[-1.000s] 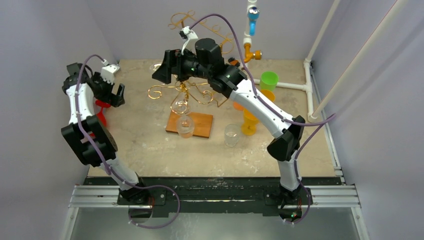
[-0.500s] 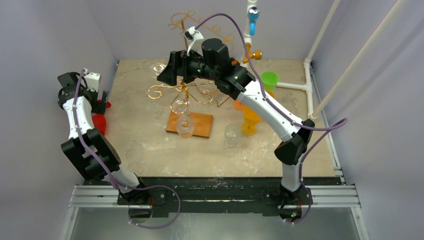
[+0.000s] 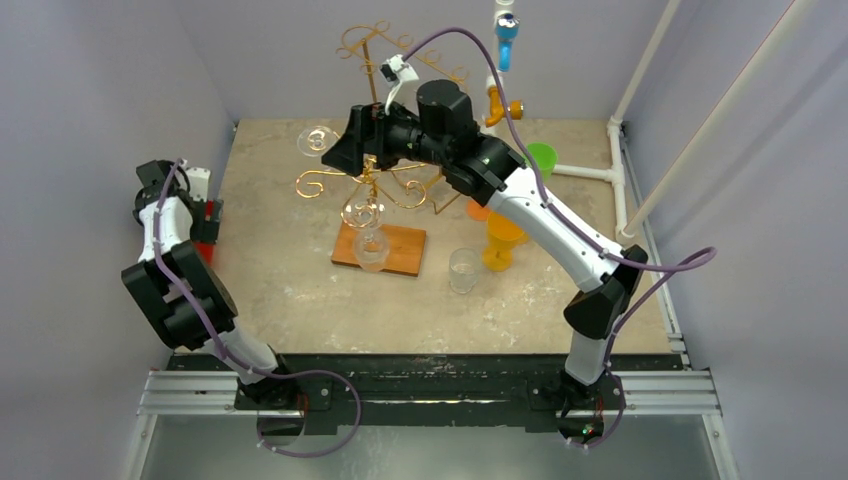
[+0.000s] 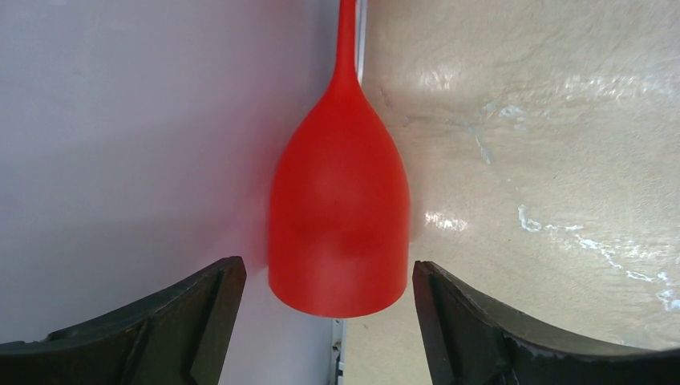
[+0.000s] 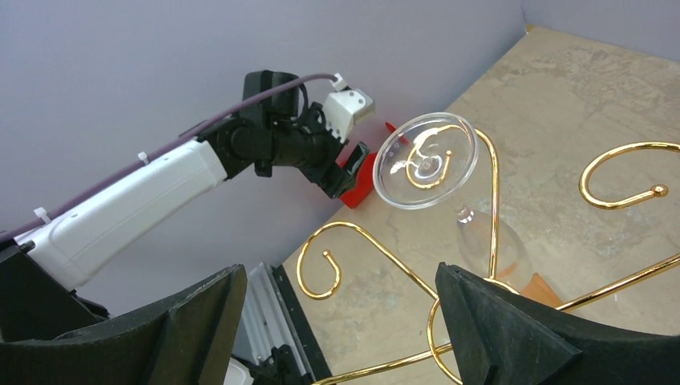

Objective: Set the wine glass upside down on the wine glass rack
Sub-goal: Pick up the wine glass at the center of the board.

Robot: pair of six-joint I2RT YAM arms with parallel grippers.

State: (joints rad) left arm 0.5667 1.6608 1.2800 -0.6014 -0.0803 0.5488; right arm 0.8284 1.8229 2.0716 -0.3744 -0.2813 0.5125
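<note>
red wine glass (image 4: 338,216) lies on its side at the left edge of the table (image 4: 521,120), close beside the wall (image 4: 120,120), with its mouth toward the left gripper (image 4: 329,271). the jaws of this gripper stand apart, one on each side of the bowl, and they touch nothing. i judge this is the glass to hang now, because a clear wine glass (image 5: 425,160) hangs upside down on the rack (image 3: 362,210), and the right gripper (image 5: 341,277) is spread apart and empty just beside it.

be careful with two things. the bowl is round and smooth, so if you close on it, it may slip out of the fingers or roll along the wall. the finger on the wall side also has little room and may scrape the wall. and if you draw the right arm away carelessly, a finger may catch the foot of the clear glass and lift it off its hook.
</note>
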